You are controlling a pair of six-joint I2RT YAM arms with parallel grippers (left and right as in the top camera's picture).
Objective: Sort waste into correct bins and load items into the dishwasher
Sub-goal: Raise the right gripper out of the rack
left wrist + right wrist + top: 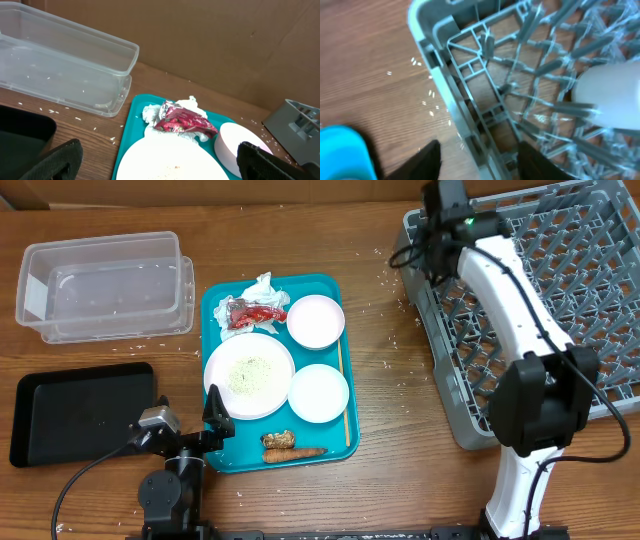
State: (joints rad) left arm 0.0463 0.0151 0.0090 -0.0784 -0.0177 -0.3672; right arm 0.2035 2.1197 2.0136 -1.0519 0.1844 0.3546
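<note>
On the teal tray (222, 300) lie crumpled tissue (262, 285) and a red wrapper (250, 313), a large plate (270, 360) with rice (247, 373), a bowl (316, 321), a small plate (318, 393), a brown scrap (278, 440) and a carrot stick (300, 452). My left gripper (215, 412) (160, 167) hangs open over the gap between the black tray and the teal tray. My right gripper (428, 252) (482, 165) is open at the grey dish rack's (560, 290) left corner, its jaws either side of the rack wall (450, 95). A white blurred cup (615, 97) lies among the pegs.
The clear tub (105, 285) stands at the back left and the black tray (85, 410) at the front left. A thin wooden stick (343, 395) lies along the teal tray's right edge. Loose rice grains (392, 280) dot the table beside the rack.
</note>
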